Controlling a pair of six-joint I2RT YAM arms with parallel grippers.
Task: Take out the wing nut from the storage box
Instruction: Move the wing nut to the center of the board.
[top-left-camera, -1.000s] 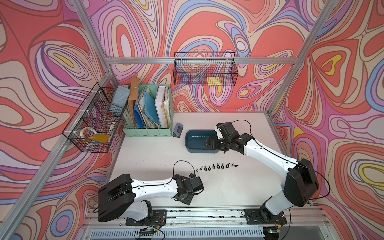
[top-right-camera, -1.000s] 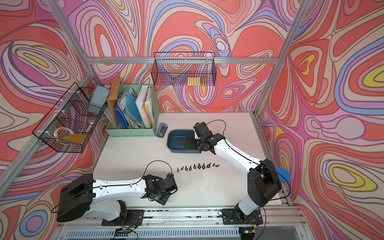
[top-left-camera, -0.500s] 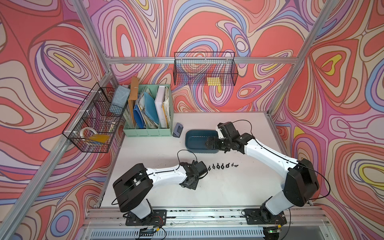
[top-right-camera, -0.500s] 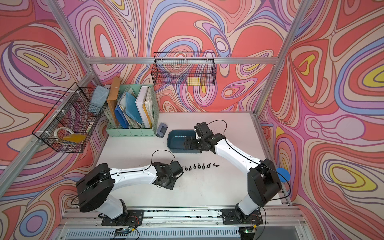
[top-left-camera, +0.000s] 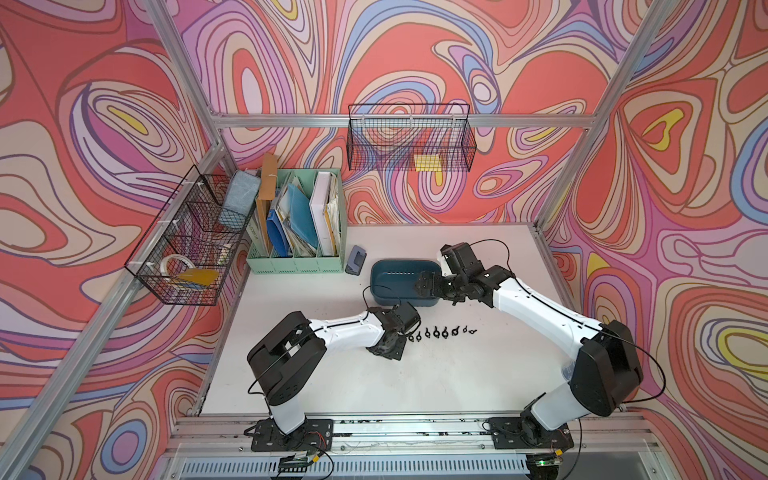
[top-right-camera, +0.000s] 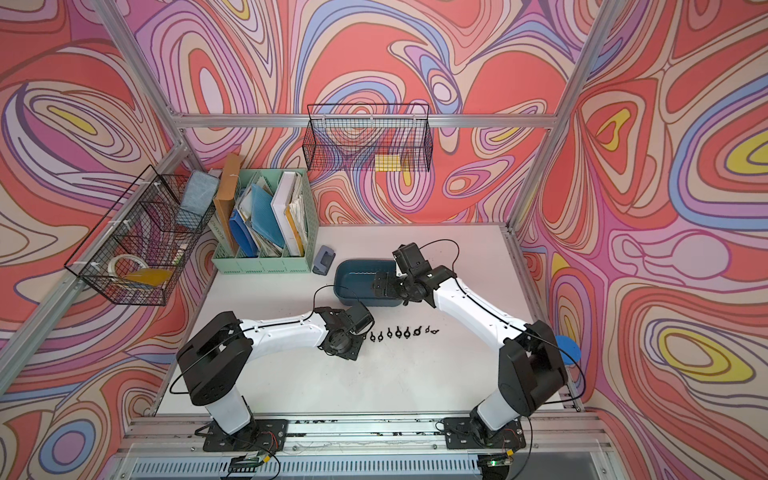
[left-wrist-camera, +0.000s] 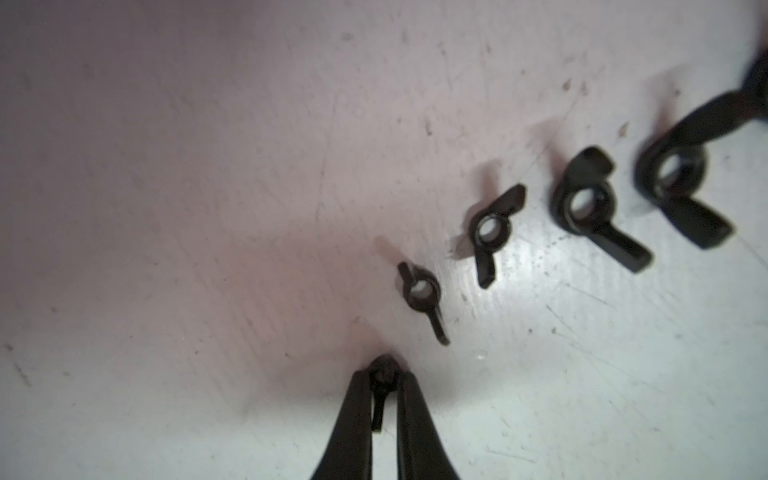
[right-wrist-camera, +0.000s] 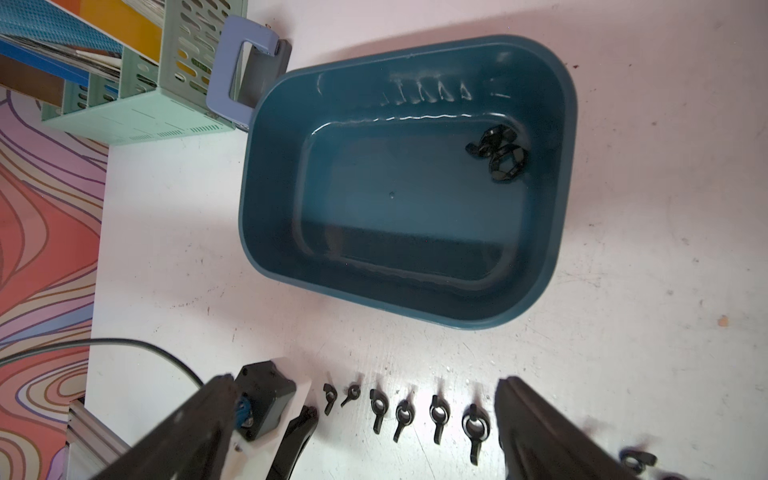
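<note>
Only the left wrist view shows the grip. The left gripper (left-wrist-camera: 384, 371) has its fingers pressed nearly together, pinching one tiny black wing nut (left-wrist-camera: 384, 376) at their tips. It is close over the white table (left-wrist-camera: 166, 208), and contact cannot be judged. Ahead of the tips, four loose nuts lie in a line leading away, the smallest (left-wrist-camera: 422, 297) nearest and each next one bigger.

In both top views those tips are hidden under the wrist. There the row (top-left-camera: 440, 332) is dark specks, too small to count surely.

The right wrist view alone looks into the box (right-wrist-camera: 548, 199). The right gripper (right-wrist-camera: 365, 380) is spread wide and holds nothing, and the teal box lies ahead of it. In the box, two nuts (right-wrist-camera: 498, 153) touch each other in a corner far from the gripper. Between the spread fingers six nuts of the row show, with a seventh blurred beyond one finger.

Past the box's far end stand a grey-blue punch (right-wrist-camera: 232, 83) and a green organiser (right-wrist-camera: 145, 112) full of folders.

Two wire baskets hang on the walls. The side basket (top-left-camera: 187, 249) holds a tape roll (top-left-camera: 174, 264). The back basket (top-left-camera: 409, 137) holds one yellow pad (top-left-camera: 427, 162).
</note>
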